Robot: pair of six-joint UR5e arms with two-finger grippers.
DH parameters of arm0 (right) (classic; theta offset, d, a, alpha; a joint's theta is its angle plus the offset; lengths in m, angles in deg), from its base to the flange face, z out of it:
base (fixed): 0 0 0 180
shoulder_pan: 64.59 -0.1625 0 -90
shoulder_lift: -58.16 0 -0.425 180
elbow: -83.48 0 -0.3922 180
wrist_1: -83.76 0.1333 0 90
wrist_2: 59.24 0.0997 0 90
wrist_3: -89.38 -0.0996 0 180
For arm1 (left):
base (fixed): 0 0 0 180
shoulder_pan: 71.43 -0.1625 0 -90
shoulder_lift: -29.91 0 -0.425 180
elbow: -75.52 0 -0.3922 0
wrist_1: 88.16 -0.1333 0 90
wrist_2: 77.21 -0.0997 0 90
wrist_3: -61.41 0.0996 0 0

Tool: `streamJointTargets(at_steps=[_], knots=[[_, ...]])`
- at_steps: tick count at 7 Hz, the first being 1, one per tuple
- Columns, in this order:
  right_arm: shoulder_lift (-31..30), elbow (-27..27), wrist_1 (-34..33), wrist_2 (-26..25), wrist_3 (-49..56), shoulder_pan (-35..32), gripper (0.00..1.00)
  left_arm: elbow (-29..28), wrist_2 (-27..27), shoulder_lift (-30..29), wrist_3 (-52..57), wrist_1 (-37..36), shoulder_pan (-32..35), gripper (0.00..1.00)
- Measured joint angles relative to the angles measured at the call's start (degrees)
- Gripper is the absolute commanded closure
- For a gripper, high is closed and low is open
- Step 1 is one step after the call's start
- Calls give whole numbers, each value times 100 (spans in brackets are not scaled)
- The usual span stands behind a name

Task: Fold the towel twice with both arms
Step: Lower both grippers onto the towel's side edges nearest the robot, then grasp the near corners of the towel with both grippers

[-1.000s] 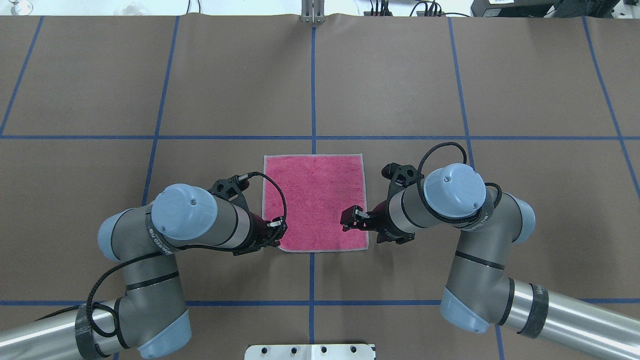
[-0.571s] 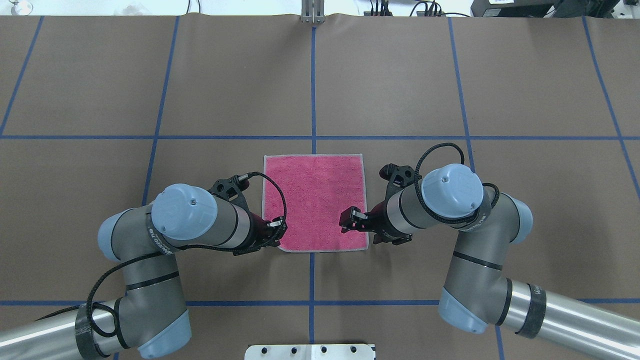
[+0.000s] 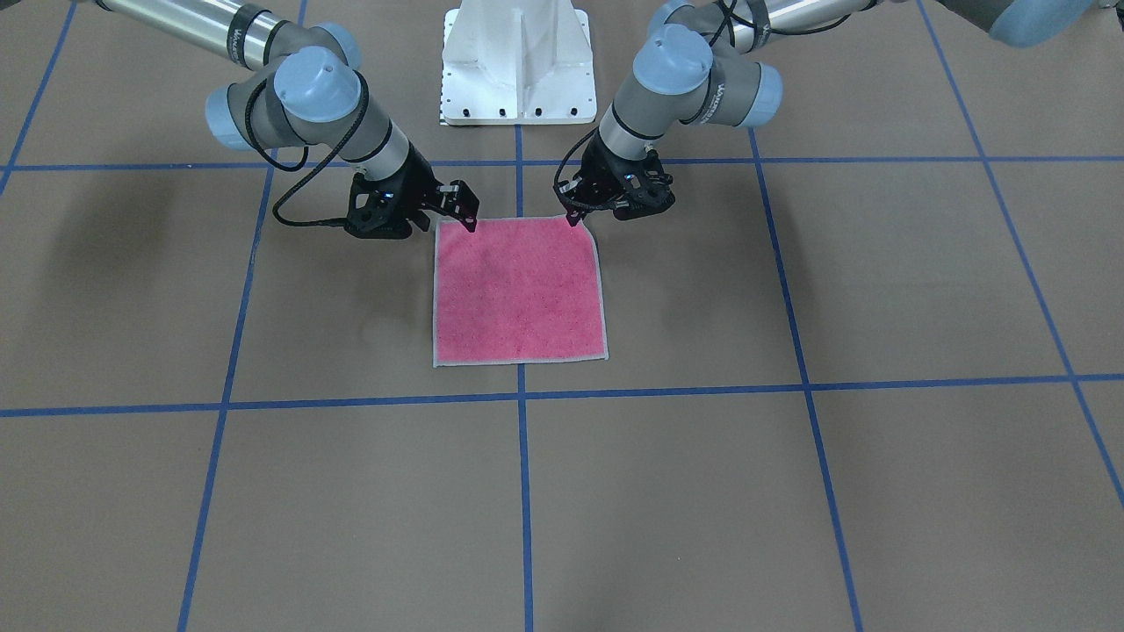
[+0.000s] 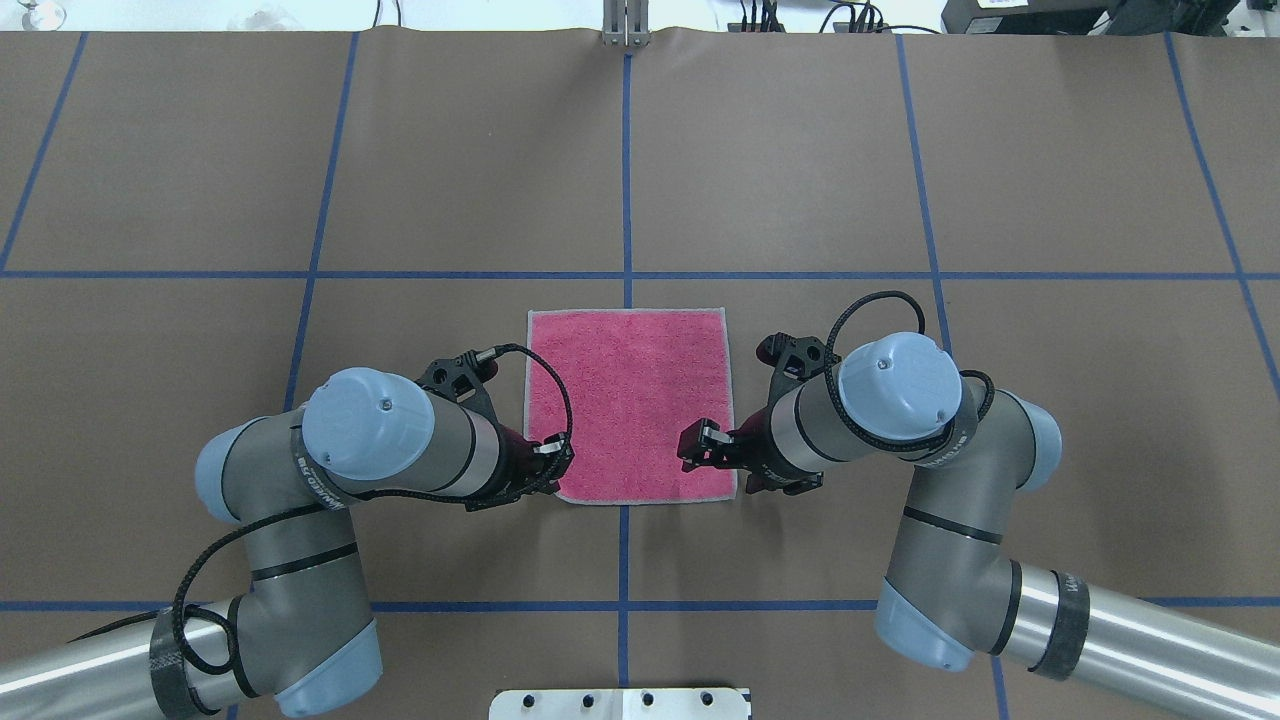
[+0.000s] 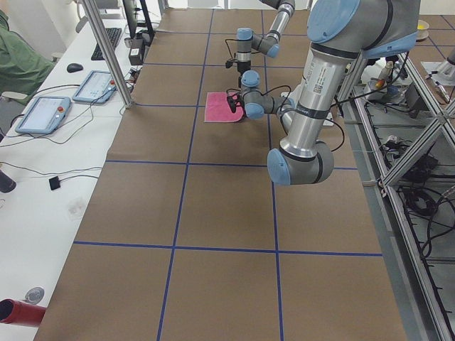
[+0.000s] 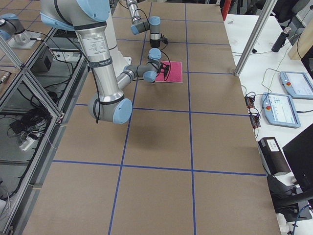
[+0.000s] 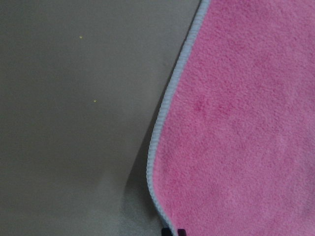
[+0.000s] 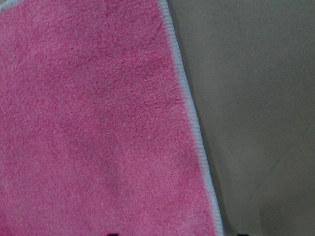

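Taking 12 o'clock as pointing away from the robot in the overhead view, the left arm (image 4: 370,430) is hanging its jaws right at the 7 o'clock corner of the towel (image 4: 630,390). Only a sliver of dark tip is showing at the bottom of its wrist view, but the jaws are shut. The right arm (image 4: 900,385) is carrying its jaws spread. They are straddling the 3 o'clock border a little toward 12 from the 5 o'clock corner, one tip over pink and the other over bare counter (image 4: 450,180). The towel is lying flat at mid-counter, pink face up and roughly square, spreading toward 12 from both sets of jaws. The near edge is likely needing to travel toward that far border.
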Motion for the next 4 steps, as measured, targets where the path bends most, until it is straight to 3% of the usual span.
streamJointTargets(at_steps=[1,2,4], knots=[[2,18,-4,0,2,5,35,0,0,1,0,0,0,100],[5,36,-3,0,-1,6,39,-3,0,1,0,0,0,100],[10,68,-1,5,-4,4,38,-7,0,2,0,0,0,100]])
